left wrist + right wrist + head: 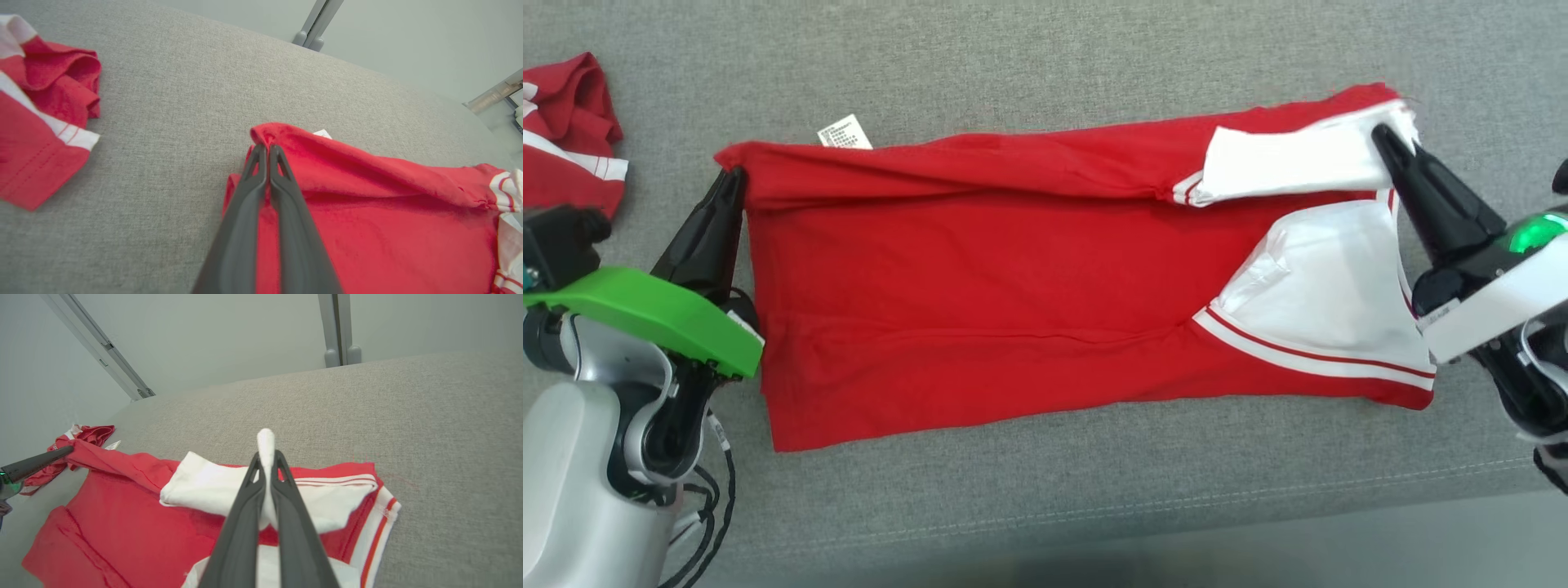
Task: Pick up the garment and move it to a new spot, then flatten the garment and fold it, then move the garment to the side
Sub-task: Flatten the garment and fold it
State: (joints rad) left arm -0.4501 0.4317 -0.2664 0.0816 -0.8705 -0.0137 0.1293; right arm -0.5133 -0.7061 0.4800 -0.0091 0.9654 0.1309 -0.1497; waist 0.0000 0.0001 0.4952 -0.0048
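The garment (1013,278) is a red shirt with white, red-striped sleeves, spread across the grey cushion. Its far long edge is lifted and folded partway toward me. My left gripper (737,175) is shut on the garment's far left corner (267,134), pinching red cloth between its fingertips. My right gripper (1384,137) is shut on the white cloth at the far right corner (266,441), which pokes up between its fingers. A small white label (845,132) sticks out behind the lifted edge. In the right wrist view the left gripper (67,451) shows at the far left, holding the red corner.
Another red and white garment (568,135) lies crumpled at the far left of the grey cushion (1045,65). The cushion's front edge (1176,523) runs along the bottom. Metal frame posts (337,330) stand beyond the far edge.
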